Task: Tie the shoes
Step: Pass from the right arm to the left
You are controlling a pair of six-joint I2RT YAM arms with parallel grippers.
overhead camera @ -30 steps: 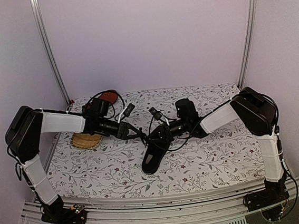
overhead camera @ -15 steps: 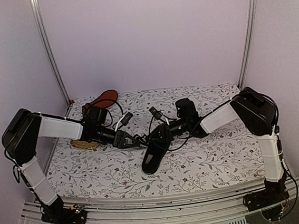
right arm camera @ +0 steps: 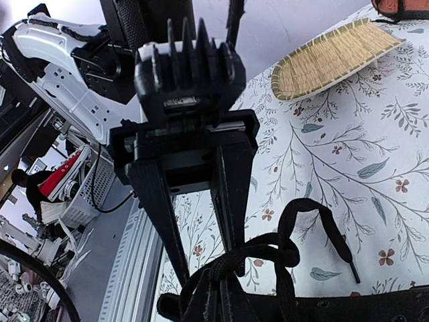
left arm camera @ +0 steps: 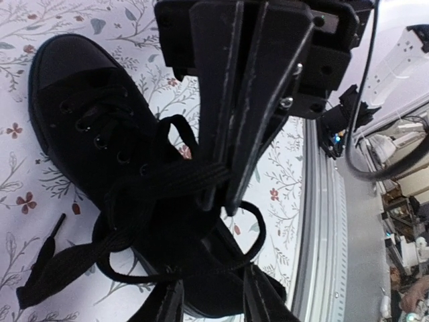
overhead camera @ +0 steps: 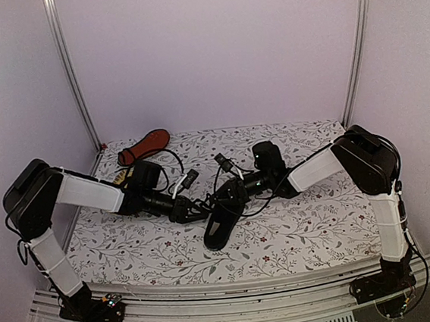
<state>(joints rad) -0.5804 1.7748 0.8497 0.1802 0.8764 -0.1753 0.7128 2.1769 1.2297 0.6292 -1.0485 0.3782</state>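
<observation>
The right fingers [left arm camera: 258,121] pinch the black laces [left arm camera: 167,181] above the shoe [left arm camera: 74,87]; the left fingers [right arm camera: 161,221], half-spread, straddle the same bundle. A woven mat [right arm camera: 328,57] lies beyond them.

No lettering, brand, number or sign can be read on the shoes [overhead camera: 220,227] or elsewhere.

The near shoe [overhead camera: 221,225] and its laces [left arm camera: 53,265] are black all over. The far shoe [overhead camera: 146,146] shows a reddish-orange sole. The table [overhead camera: 306,232] is white, printed with grey leafy sprigs and small red flowers. The mat [right arm camera: 328,57] is yellow and woven. The arms [overhead camera: 88,192] are white and black.
</observation>
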